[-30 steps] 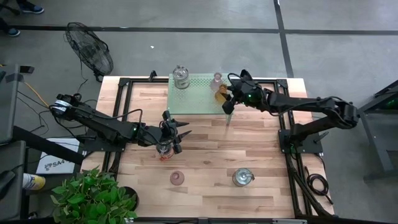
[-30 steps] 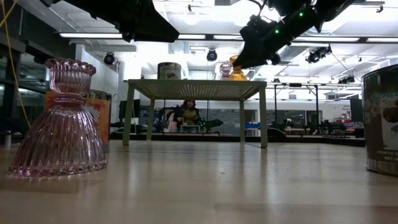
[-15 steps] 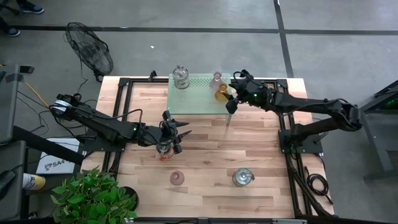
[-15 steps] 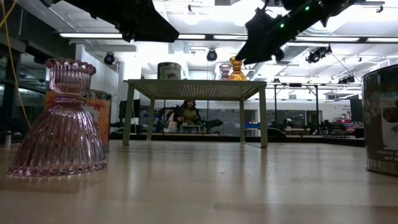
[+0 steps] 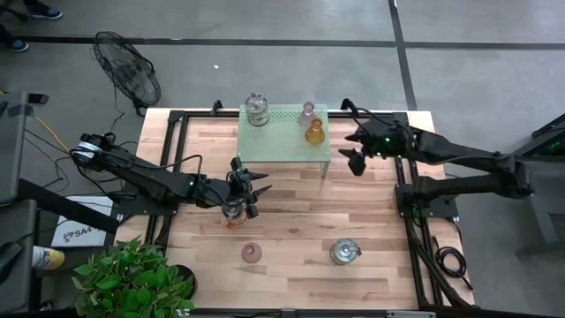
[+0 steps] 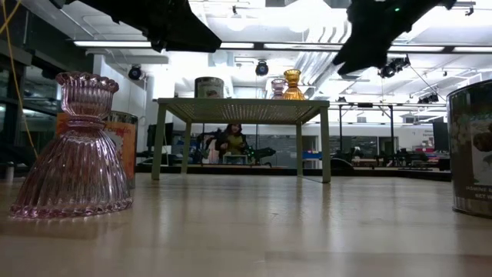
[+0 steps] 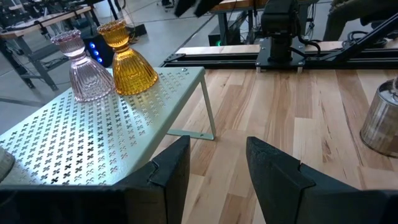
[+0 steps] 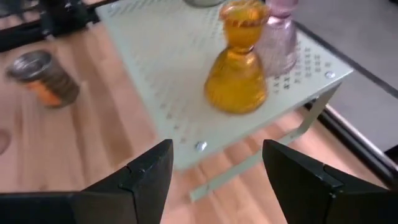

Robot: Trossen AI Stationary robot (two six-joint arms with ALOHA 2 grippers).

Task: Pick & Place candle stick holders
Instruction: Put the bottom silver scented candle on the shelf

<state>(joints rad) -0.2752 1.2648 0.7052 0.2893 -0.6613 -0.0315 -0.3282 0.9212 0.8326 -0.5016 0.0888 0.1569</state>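
Note:
The green perforated shelf (image 5: 281, 141) stands at the table's far middle. On it stand a metal can, a pale pink holder (image 5: 307, 112) and the amber holder (image 5: 314, 132), the last two side by side (image 8: 236, 68). My right gripper (image 5: 350, 148) is open and empty, just right of the shelf. My left gripper (image 5: 258, 185) is open and empty near the table's middle, above a silvery can with an orange band (image 5: 233, 214). Another pink holder (image 5: 252, 253) and a metal can stand on the table near the front.
Black frame rails (image 5: 177, 117) run along the table's edges. A fan (image 5: 128, 75) stands off the far left corner and a plant (image 5: 132, 281) off the near left corner. Bare wood (image 5: 371, 212) lies between the shelf and the front holder and can.
My right gripper has drawn back from the amber holder toward the table's right edge. The amber holder stays upright on the shelf beside the pink one. My left arm has kept still.

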